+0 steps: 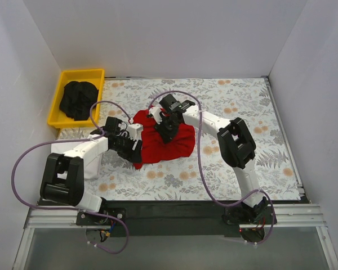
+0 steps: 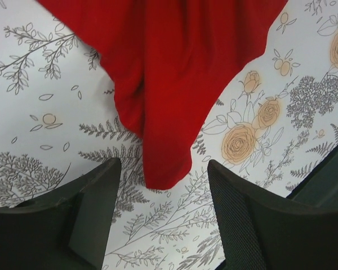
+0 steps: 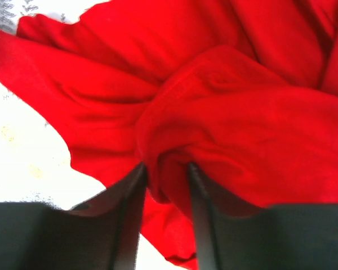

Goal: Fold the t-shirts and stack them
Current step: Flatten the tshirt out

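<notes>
The red t-shirt [image 1: 168, 145] lies bunched in the middle of the floral table cover. My right gripper [image 1: 168, 129] is over its upper middle; in the right wrist view it [image 3: 166, 174] is closing on a raised fold of the red t-shirt [image 3: 225, 112]. My left gripper [image 1: 130, 147] is at the shirt's left edge, open; in the left wrist view it [image 2: 163, 194] holds nothing, and a hanging point of the red t-shirt [image 2: 169, 84] ends just between the fingertips [image 2: 101, 185]. The black t-shirt [image 1: 78, 100] lies crumpled in the yellow bin. A folded white t-shirt lies at the left, in front of the yellow bin.
The yellow bin [image 1: 63, 79] stands at the back left corner. The floral table cover [image 1: 242, 107] spans the table, bordered by white walls on three sides. Purple cables loop over both arms. The table's front edge runs along a dark strip [image 1: 174, 209].
</notes>
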Robot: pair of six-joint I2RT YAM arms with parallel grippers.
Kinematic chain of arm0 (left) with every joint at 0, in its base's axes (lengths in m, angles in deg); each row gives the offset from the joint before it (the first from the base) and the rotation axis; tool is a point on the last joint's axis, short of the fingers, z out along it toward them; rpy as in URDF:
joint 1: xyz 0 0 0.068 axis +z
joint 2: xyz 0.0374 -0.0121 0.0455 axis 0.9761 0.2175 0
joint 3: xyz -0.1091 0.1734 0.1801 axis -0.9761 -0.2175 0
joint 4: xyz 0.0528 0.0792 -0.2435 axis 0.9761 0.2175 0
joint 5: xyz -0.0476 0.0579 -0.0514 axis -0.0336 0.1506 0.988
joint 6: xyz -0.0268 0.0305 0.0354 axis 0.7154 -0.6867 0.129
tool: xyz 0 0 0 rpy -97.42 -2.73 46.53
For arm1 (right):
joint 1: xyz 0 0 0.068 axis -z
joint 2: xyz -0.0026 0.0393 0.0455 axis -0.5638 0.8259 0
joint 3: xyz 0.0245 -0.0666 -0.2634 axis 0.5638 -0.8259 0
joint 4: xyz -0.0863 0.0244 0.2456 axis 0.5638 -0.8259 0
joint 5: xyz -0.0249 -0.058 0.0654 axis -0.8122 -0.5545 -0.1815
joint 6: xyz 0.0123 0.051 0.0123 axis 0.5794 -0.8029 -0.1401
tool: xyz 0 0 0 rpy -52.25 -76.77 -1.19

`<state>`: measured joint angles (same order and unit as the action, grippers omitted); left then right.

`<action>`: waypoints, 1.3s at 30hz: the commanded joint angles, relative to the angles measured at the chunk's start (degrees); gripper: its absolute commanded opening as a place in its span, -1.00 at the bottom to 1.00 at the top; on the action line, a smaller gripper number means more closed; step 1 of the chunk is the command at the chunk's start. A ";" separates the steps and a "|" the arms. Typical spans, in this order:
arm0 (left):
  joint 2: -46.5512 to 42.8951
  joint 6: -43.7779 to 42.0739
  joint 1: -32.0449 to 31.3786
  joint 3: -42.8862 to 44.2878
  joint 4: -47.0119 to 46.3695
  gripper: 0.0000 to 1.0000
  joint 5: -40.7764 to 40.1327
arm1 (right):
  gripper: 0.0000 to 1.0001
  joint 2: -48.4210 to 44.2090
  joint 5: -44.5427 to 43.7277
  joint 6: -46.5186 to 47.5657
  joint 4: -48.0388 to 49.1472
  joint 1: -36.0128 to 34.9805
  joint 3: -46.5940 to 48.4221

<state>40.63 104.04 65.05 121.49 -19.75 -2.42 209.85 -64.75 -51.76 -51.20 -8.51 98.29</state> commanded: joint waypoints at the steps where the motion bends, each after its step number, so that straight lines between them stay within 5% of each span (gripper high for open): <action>1: 1.07 0.54 -1.76 -0.19 -3.05 0.17 0.68 | -0.31 -1.78 0.69 -1.68 0.96 1.95 1.89; 4: 2.12 0.28 -2.47 -0.45 -3.05 -0.32 -0.37 | -0.97 -6.08 0.78 -1.85 0.96 4.68 -0.13; 7: 2.30 0.81 -2.56 1.64 -1.91 -0.96 -2.92 | -0.97 -12.31 1.66 -1.50 0.79 9.33 -3.28; 8: 1.78 0.63 -2.47 2.53 -1.30 -1.00 -3.88 | -0.97 -14.26 1.84 -1.07 0.87 10.91 -4.25; 15: -3.32 -6.03 -0.80 10.62 7.82 -1.00 -9.51 | -0.97 -28.76 -1.05 5.07 -1.58 30.22 -15.67; 21: -8.85 -18.61 0.25 5.46 11.46 -1.00 -17.24 | -0.97 -34.84 -7.04 13.34 -1.85 45.52 -30.43; 28: -11.93 -27.04 0.25 0.79 16.10 -1.00 -16.29 | -0.97 -35.89 0.16 20.29 -10.72 48.89 -37.73; 33: -20.10 -35.48 0.34 -2.29 21.99 -1.00 -12.33 | -0.96 -40.02 -2.91 27.49 -14.67 48.98 -43.54; 38: -21.62 -36.55 0.25 1.81 28.31 -0.59 -6.20 | -0.11 -40.91 -0.55 31.28 -20.65 48.98 -35.94; 39: -20.82 -35.24 0.34 2.79 28.42 -0.57 -5.22 | -0.08 -40.47 0.16 29.80 -20.66 48.89 -33.29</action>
<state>18.95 70.33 65.01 120.42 4.25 -12.15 170.33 -66.13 -24.88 -69.19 40.12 56.76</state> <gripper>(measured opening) 0.202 0.434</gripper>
